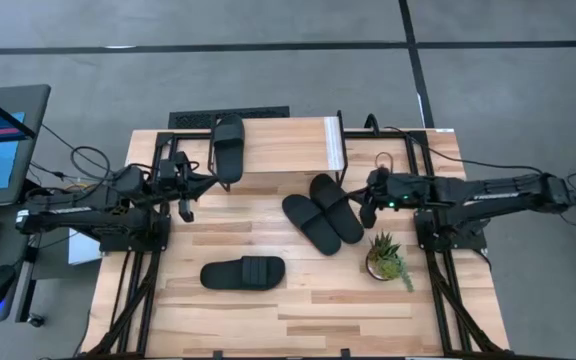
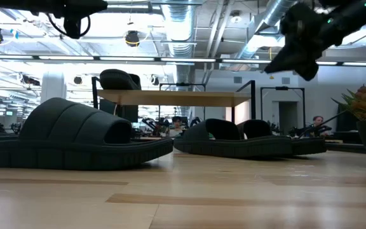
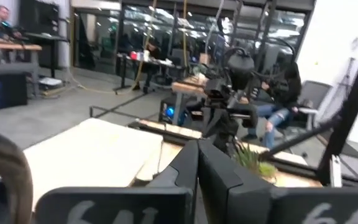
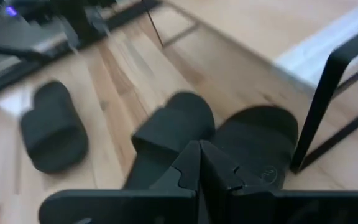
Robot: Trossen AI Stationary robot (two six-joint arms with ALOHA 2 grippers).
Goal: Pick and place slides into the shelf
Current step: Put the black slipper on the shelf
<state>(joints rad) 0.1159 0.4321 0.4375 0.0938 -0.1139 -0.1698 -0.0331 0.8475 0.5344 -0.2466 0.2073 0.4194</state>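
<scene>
Both grippers are shut and touch nothing. One black slide lies on the light plank top of the shelf, at its left end. Two slides lie side by side on the table near the shelf's right end. Another slide lies on its sole toward the near left. My left gripper hovers by the shelf's left end, its shut fingers pointing across the shelf. My right gripper hangs slanting down just right of the pair.
A small potted plant stands on the table just near of my right arm. The shelf's black metal leg and white edge strip stand close to the pair of slides. Bare tabletop stretches along the near edge.
</scene>
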